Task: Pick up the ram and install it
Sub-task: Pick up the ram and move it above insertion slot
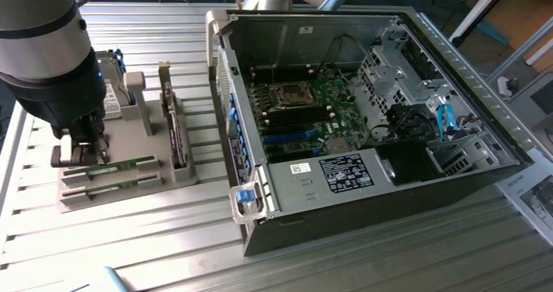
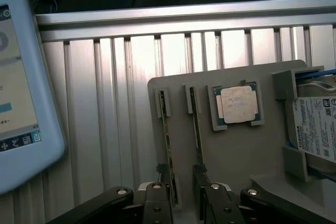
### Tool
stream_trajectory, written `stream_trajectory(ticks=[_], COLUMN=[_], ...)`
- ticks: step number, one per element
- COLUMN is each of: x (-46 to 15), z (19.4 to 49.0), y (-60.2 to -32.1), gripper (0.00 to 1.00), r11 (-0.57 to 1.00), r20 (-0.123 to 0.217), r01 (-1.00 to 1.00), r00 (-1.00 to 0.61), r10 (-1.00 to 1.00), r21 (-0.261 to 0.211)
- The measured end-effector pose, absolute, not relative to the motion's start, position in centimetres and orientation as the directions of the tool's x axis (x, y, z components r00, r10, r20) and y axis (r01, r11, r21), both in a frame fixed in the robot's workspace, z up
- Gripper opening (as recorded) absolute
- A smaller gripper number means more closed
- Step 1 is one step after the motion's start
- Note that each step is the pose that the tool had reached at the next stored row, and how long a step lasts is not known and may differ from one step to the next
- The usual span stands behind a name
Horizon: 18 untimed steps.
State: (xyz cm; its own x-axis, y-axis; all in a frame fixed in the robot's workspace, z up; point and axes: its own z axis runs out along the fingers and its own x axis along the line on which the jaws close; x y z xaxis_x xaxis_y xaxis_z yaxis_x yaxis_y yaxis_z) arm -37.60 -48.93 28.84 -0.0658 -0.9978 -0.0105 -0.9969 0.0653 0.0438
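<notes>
My hand partly open, empty, low over ram: thin green board on edge, long axis along grey tray slot.

ribbed bare-metal table, matt grey plastic tray, green circuit-board ram, dull silver metal processor

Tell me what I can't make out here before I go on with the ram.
- Whether the gripper touches the ram sticks: in the wrist view its tips are close by the sticks' lower ends; in the exterior view the arm blocks them.
- Whether the memory slots on the motherboard are free or filled: exterior view, too small and dark.
- The hard drive: wrist view, partly cut off by the frame edge.
</notes>
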Motion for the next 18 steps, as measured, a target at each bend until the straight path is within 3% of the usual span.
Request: stream_trajectory(ticks=[18], x=[-37.6], z=[24.5], y=[-49.2], gripper=[0.31], r11=[0.065], r20=[-0.010], r01=[-0.997], r00=[-0.066], r10=[-0.998], r21=[0.045])
